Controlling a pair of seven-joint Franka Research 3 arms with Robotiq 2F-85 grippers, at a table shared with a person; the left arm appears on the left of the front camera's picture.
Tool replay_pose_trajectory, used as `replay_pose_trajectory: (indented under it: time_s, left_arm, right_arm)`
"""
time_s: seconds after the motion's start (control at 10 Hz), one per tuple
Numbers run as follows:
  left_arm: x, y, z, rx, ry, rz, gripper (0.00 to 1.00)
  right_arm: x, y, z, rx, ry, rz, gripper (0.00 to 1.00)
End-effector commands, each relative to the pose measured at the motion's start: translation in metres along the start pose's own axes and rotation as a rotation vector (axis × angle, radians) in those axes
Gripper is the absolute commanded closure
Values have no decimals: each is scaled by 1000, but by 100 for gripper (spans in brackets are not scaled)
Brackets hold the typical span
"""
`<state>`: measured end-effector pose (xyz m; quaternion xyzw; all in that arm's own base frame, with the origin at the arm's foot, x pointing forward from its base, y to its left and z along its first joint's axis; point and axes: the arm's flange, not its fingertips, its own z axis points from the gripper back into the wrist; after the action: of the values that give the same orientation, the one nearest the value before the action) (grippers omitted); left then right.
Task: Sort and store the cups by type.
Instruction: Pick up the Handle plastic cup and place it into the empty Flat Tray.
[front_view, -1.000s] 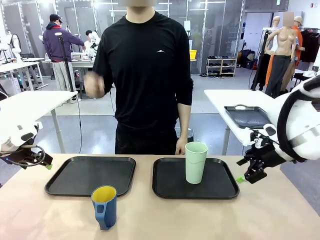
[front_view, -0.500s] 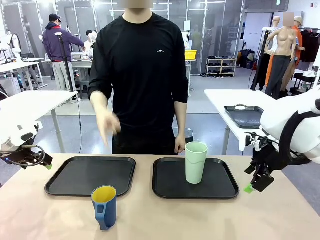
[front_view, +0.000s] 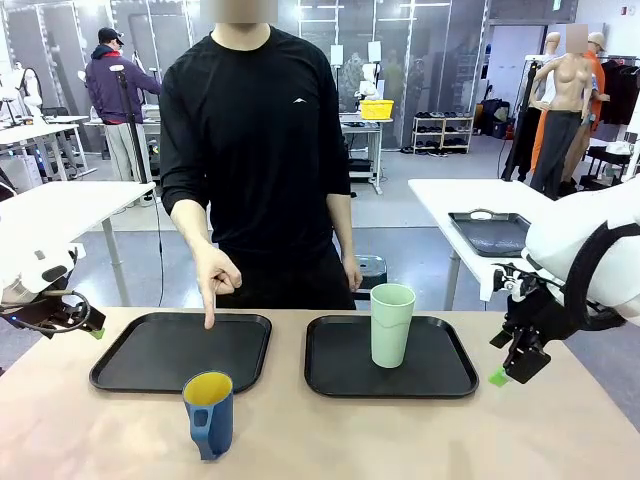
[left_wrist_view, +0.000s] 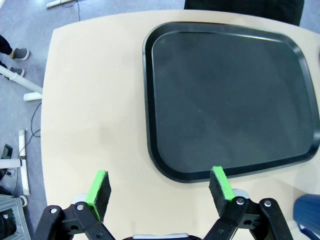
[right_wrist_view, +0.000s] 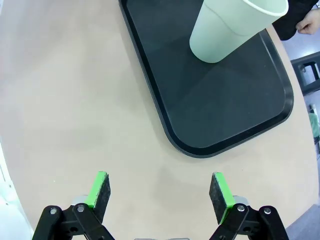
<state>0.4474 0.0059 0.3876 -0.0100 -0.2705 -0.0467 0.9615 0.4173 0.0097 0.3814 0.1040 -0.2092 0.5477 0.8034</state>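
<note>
A tall mint-green tumbler stands upright on the right black tray, also seen as the tumbler on that tray in the right wrist view. A dark blue mug with a yellow inside and a handle stands on the bare table in front of the left black tray. My right gripper hangs open over the table beside the right tray's corner. My left gripper is open above the table to the left of the left tray; the mug's edge shows at its lower right.
A person in black stands across the table, one hand pointing a finger down at the far edge of the left tray. The other hand hangs behind the right tray. The beige tabletop has free room in front.
The person's hand came down from chest height to point at the left tray. My right gripper shifted slightly right and turned downward. The left arm and both cups stayed still.
</note>
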Motion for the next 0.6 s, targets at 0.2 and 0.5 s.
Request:
replay_pose_trajectory:
  time_s: [0.2,0.5]
  left_arm:
    - [0,1,0,-2,-1,4,0]
    - [0,1,0,-2,-1,4,0]
  right_arm:
    - [1,-1,-2,-5,11,-1,0]
    - [1,-1,-2,-5,11,-1,0]
